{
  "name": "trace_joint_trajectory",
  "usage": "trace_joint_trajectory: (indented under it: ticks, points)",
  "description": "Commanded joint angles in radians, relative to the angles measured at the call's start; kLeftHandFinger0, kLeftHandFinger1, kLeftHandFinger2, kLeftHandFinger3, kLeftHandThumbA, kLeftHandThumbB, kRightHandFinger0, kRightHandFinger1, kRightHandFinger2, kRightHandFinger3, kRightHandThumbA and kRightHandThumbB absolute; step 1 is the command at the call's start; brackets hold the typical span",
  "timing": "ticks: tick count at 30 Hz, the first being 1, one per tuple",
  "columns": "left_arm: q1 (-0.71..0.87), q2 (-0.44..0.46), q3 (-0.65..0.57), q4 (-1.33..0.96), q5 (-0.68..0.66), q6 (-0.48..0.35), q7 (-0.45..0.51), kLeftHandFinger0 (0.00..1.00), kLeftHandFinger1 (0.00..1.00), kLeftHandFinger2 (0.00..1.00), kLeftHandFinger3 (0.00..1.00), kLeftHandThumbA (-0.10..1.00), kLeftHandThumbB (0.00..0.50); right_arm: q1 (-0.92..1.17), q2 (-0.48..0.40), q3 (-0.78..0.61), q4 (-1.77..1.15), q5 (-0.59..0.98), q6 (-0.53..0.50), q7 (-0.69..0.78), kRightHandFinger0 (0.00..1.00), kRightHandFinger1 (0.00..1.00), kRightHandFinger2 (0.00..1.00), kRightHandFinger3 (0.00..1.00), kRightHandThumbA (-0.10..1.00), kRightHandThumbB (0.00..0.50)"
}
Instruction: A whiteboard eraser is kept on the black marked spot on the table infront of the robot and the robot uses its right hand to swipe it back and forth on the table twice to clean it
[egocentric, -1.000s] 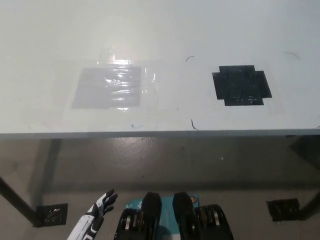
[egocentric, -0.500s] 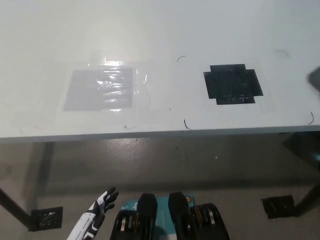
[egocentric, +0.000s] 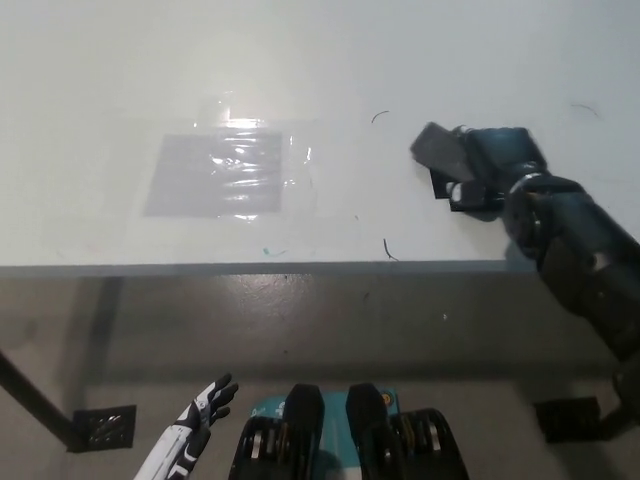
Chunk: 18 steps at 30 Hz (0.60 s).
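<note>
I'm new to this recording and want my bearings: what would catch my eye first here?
The black right hand stands out, reaching in from the right over the black marked spot on the white table, with a dark flat piece at its tip that may be the eraser. Next comes the shiny clear film taped left of centre. The white left hand rests off the table's near edge.

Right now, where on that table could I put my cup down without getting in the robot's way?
The far side of the table is bare, as is the strip between the taped clear sheet and the black right hand. The right end is crowded: that hand covers the black marked spot. The white left hand rests off the table's near edge.
</note>
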Motion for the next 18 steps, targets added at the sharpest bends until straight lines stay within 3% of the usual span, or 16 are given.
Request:
trace_joint_trajectory:
  ticks: [1, 2, 3, 4, 6, 7, 9, 10, 11, 12, 13, 14, 15, 16, 17, 18]
  points:
    - [-0.009, 0.018, 0.007, -0.032, -0.016, -0.030, -0.013, 1.00, 1.00, 1.00, 1.00, 1.00, 0.385, -0.026, -0.022, 0.005, 0.011, -0.021, -0.026, 0.020, 0.08, 0.11, 0.15, 0.28, 0.35, 0.242]
    - [-0.008, 0.017, 0.007, -0.033, -0.014, -0.031, -0.012, 1.00, 1.00, 1.00, 1.00, 1.00, 0.385, -0.023, -0.026, 0.006, 0.009, -0.021, -0.027, 0.020, 0.07, 0.10, 0.15, 0.28, 0.35, 0.241]
    - [-0.008, 0.018, 0.009, -0.032, -0.016, -0.032, -0.012, 1.00, 1.00, 1.00, 1.00, 1.00, 0.386, -0.019, -0.035, 0.007, 0.012, -0.023, -0.033, 0.018, 0.21, 0.21, 0.23, 0.34, 0.35, 0.237]
    - [-0.010, 0.019, 0.010, -0.027, -0.018, -0.035, -0.012, 1.00, 1.00, 1.00, 1.00, 1.00, 0.388, -0.015, -0.049, 0.013, 0.016, -0.029, -0.030, 0.023, 0.23, 0.21, 0.25, 0.40, 0.37, 0.229]
    - [-0.011, 0.019, 0.011, -0.026, -0.018, -0.036, -0.011, 1.00, 1.00, 1.00, 1.00, 1.00, 0.388, -0.013, -0.063, 0.023, 0.024, -0.040, -0.015, 0.028, 0.08, 0.11, 0.21, 0.43, 0.42, 0.229]
    - [-0.010, 0.018, 0.011, -0.028, -0.015, -0.036, -0.009, 1.00, 1.00, 1.00, 1.00, 1.00, 0.386, -0.011, -0.078, 0.027, 0.032, -0.044, 0.001, 0.041, 0.12, 0.17, 0.28, 0.54, 0.44, 0.209]
    - [-0.009, 0.017, 0.011, -0.028, -0.014, -0.035, -0.007, 1.00, 1.00, 1.00, 1.00, 1.00, 0.383, -0.007, -0.097, 0.028, 0.048, -0.041, -0.005, 0.038, 0.10, 0.17, 0.28, 0.54, 0.40, 0.213]
    - [-0.009, 0.017, 0.011, -0.027, -0.012, -0.036, -0.006, 1.00, 1.00, 1.00, 1.00, 1.00, 0.382, 0.002, -0.115, 0.024, 0.046, -0.037, -0.020, 0.024, 0.22, 0.30, 0.47, 0.68, 0.37, 0.222]
    - [-0.007, 0.016, 0.012, -0.027, -0.012, -0.036, -0.005, 1.00, 1.00, 1.00, 1.00, 1.00, 0.381, 0.013, -0.129, 0.013, 0.041, -0.027, -0.032, 0.011, 0.12, 0.19, 0.38, 0.53, 0.33, 0.239]
    - [-0.007, 0.016, 0.012, -0.027, -0.012, -0.036, -0.005, 1.00, 1.00, 1.00, 1.00, 1.00, 0.380, 0.014, -0.131, 0.011, 0.041, -0.024, -0.034, 0.008, 0.10, 0.19, 0.36, 0.52, 0.32, 0.240]
    - [-0.007, 0.017, 0.012, -0.028, -0.010, -0.036, -0.004, 1.00, 1.00, 1.00, 1.00, 1.00, 0.377, 0.016, -0.138, 0.012, 0.038, -0.026, -0.029, 0.012, 0.12, 0.21, 0.38, 0.59, 0.34, 0.236]
    - [-0.008, 0.019, 0.013, -0.028, -0.009, -0.037, -0.004, 1.00, 1.00, 1.00, 1.00, 1.00, 0.379, 0.019, -0.151, 0.015, 0.036, -0.029, -0.024, 0.021, 0.09, 0.19, 0.34, 0.55, 0.35, 0.237]
    - [-0.007, 0.019, 0.013, -0.031, -0.008, -0.035, -0.004, 1.00, 1.00, 1.00, 1.00, 1.00, 0.380, 0.023, -0.165, 0.014, 0.028, -0.028, -0.025, 0.035, 0.13, 0.19, 0.35, 0.64, 0.36, 0.237]
    - [-0.008, 0.019, 0.013, -0.030, -0.007, -0.036, -0.004, 1.00, 1.00, 1.00, 1.00, 1.00, 0.381, 0.025, -0.174, 0.010, 0.024, -0.022, -0.031, 0.043, 0.16, 0.22, 0.38, 0.68, 0.35, 0.238]
    - [-0.008, 0.018, 0.012, -0.029, -0.008, -0.036, -0.005, 1.00, 1.00, 1.00, 1.00, 1.00, 0.380, 0.024, -0.175, 0.009, 0.020, -0.021, -0.023, 0.056, 0.30, 0.41, 0.55, 0.76, 0.42, 0.254]
    - [-0.008, 0.019, 0.011, -0.029, -0.007, -0.036, -0.005, 1.00, 1.00, 1.00, 1.00, 1.00, 0.379, 0.022, -0.173, 0.011, 0.020, -0.023, -0.019, 0.060, 0.33, 0.46, 0.59, 0.79, 0.46, 0.253]
